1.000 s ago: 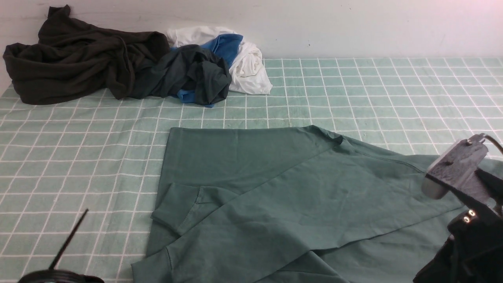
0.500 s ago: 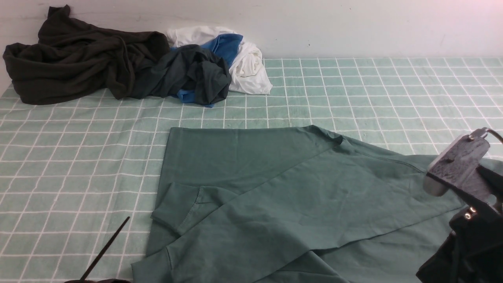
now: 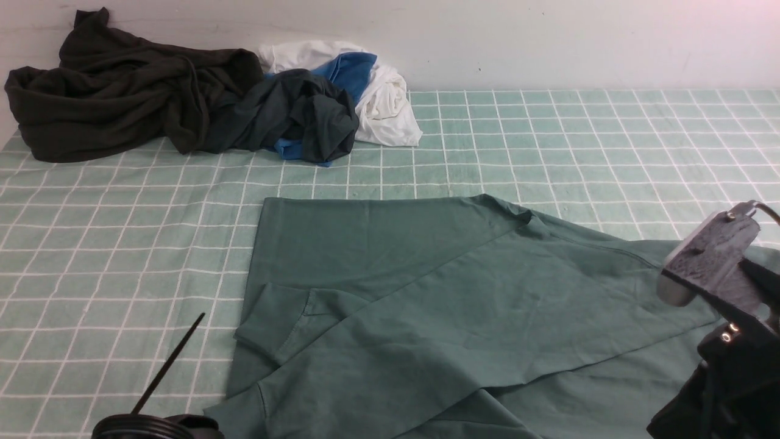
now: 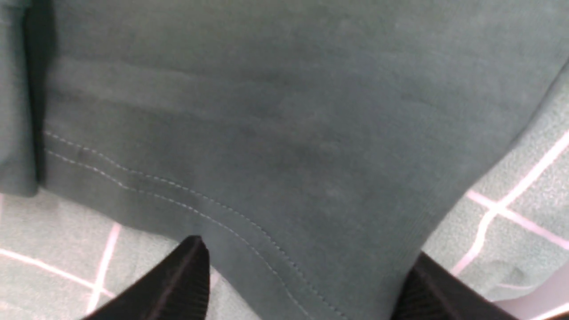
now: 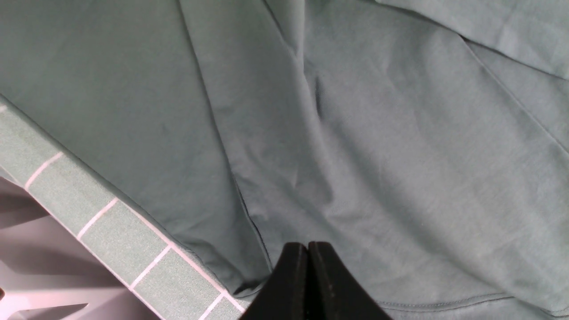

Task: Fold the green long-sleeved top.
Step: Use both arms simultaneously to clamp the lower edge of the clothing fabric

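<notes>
The green long-sleeved top (image 3: 426, 292) lies flat on the checked tablecloth, with a sleeve folded diagonally across its body and a cuff near its left edge. In the left wrist view my left gripper (image 4: 306, 251) is open. Its black fingers (image 4: 178, 284) stand on either side of a stitched hem corner of the top (image 4: 275, 111), close above it. My right gripper (image 5: 308, 244) is shut with nothing between its jaws, and hovers over the top (image 5: 378, 155) near the table's front edge. In the front view the right arm's wrist (image 3: 713, 262) and part of the left arm show.
A very dark olive-black garment (image 3: 109, 91) is heaped at the back left. Beside it lies a dark teal-grey garment (image 3: 304, 116) with blue and white cloth (image 3: 384, 97). The light green checked tablecloth (image 3: 122, 244) covers the table; its front edge (image 5: 89, 222) shows in the right wrist view.
The left arm's black part with its thin rod has moved right along the bottom edge, toward the top's near left corner. The right arm has barely shifted.
</notes>
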